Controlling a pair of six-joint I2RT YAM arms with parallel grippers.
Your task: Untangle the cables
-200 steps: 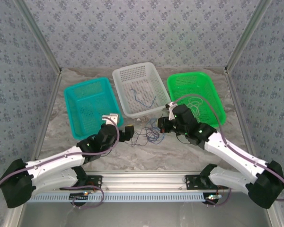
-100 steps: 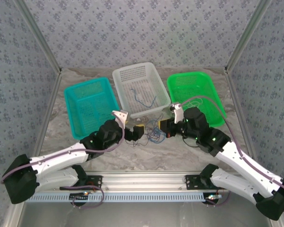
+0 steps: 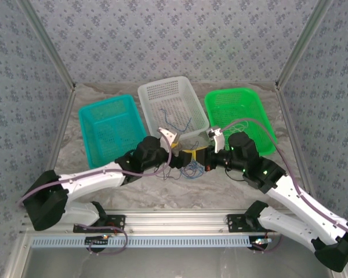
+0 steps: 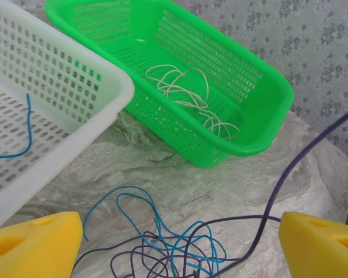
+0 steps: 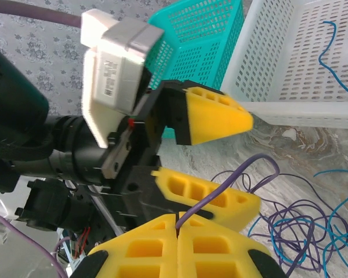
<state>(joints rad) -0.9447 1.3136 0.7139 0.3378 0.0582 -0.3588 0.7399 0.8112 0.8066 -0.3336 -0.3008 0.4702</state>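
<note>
The tabletop (image 3: 232,186) has a grey marble pattern. On its far half three plastic baskets stand in a row: a teal basket (image 3: 107,127) at the left, a white basket (image 3: 168,95) in the middle, a green basket (image 3: 232,101) at the right. Just on the near side of the white basket, thin blue and dark purple cables (image 3: 190,169) lie in a tangle on the bare surface.

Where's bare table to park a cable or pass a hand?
Free: table between cable tangle and near rail; strip behind teal basket. Crowded: before white basket, left gripper and right gripper, gripping a purple cable, over the tangle.
</note>
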